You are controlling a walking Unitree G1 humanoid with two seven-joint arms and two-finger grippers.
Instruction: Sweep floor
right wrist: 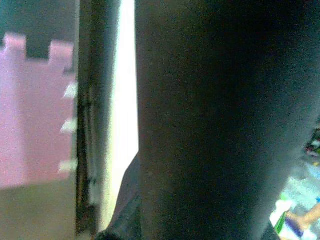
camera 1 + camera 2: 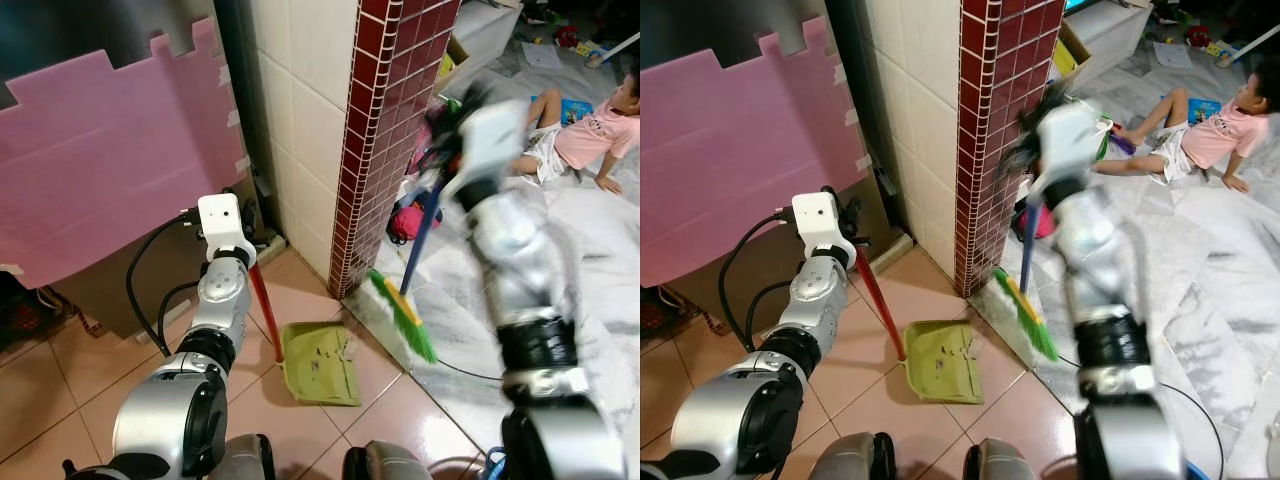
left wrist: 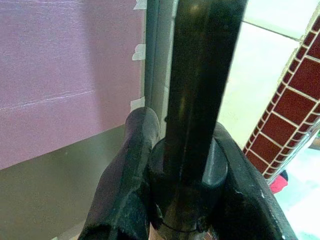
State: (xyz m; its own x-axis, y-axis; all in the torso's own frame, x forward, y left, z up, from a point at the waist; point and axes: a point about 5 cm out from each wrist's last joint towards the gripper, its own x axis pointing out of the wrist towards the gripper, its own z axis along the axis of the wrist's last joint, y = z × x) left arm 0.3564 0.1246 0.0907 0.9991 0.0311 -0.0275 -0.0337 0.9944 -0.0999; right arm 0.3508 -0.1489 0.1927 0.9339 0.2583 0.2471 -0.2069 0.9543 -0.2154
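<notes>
Silver arms reach out: the left hand [image 2: 243, 262] grips the red-handled dustpan [image 2: 320, 363], flat on the floor. Right of it, the green broom [image 2: 404, 316] slants from the right hand [image 2: 455, 125], gripping its handle.

Left tool [image 3: 182, 195] is clamped tight with its arm low; right arm raised, blurred.

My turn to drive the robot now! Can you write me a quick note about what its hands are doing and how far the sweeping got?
Left gripper: shut on the dustpan's red handle; the green dustpan rests on the pink tile floor, some dirt already in it.
Right gripper: raised and blurred, up at the blue broom handle; grip unclear. Green broom head sits just right of the dustpan, near the red brick pillar.
A person sits on the marble floor beyond.
Left: sweep the remaining dirt into the pan.
</notes>
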